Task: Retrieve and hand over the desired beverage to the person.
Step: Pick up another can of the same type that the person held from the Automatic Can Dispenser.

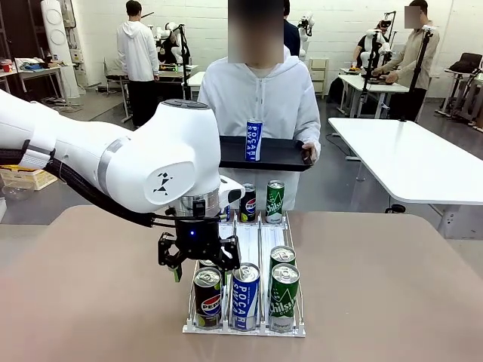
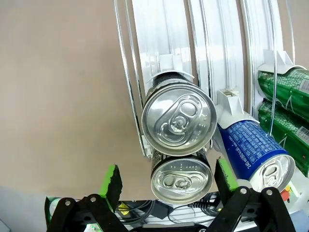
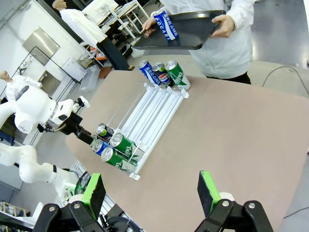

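Observation:
A wire rack (image 1: 243, 329) on the table holds three lanes of cans: Pepsi (image 1: 207, 298) on the left, blue Pocari (image 1: 245, 296) in the middle, green soda (image 1: 284, 298) on the right. My left gripper (image 1: 200, 264) hangs open just above the near Pepsi cans. In the left wrist view the left gripper (image 2: 169, 178) has its green pads (image 2: 112, 181) on either side of a Pepsi can top (image 2: 181, 180), not touching it. Across the table the person (image 1: 260, 98) holds a black tray (image 1: 283, 157) carrying an upright Pocari can (image 1: 254, 140). My right gripper (image 3: 150, 192) is open and holds nothing.
More cans stand at the rack's far end: a Pepsi (image 1: 247, 204) and a green one (image 1: 275, 201). Bare tabletop (image 1: 392, 286) lies right of the rack. A white table (image 1: 411, 158) stands at the back right, with other people farther off.

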Available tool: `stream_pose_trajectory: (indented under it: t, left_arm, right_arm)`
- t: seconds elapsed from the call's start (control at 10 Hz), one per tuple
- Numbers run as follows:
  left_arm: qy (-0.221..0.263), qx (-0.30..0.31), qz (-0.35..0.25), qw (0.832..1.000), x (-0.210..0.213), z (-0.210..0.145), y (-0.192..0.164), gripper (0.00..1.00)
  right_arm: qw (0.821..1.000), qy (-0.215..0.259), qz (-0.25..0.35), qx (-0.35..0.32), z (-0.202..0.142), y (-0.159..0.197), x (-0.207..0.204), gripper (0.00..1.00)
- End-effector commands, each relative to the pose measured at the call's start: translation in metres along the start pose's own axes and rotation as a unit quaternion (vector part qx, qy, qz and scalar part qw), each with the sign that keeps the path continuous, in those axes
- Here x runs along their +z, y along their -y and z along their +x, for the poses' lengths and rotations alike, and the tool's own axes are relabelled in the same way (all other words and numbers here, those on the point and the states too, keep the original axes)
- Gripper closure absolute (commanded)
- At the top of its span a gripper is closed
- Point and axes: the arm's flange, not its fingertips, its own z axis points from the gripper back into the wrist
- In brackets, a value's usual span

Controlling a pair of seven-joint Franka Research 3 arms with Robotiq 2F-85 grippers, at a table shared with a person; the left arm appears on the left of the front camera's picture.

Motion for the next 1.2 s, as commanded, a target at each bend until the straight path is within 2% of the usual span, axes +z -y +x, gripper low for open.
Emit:
stream_pose_trajectory:
  t: [0.0,0.7,1.1]
  left_arm:
    - [0.02,-0.014,0.006,1.0,-0.0039,0.0029,0.0007,0.0]
    - [0.028,-0.009,0.014,0.999,-0.0025,0.0045,-0.0012,0.0]
    - [-0.017,-0.003,0.021,1.0,-0.004,0.0019,-0.0004,0.0]
  right_arm:
    - [1.0,0.015,0.015,0.005,0.0026,0.0015,-0.0018,0.0]
    - [1.0,0.015,0.015,0.005,0.0026,0.0015,-0.0018,0.0]
    - [1.0,0.015,0.015,0.005,0.0026,0.0015,-0.0018,0.0]
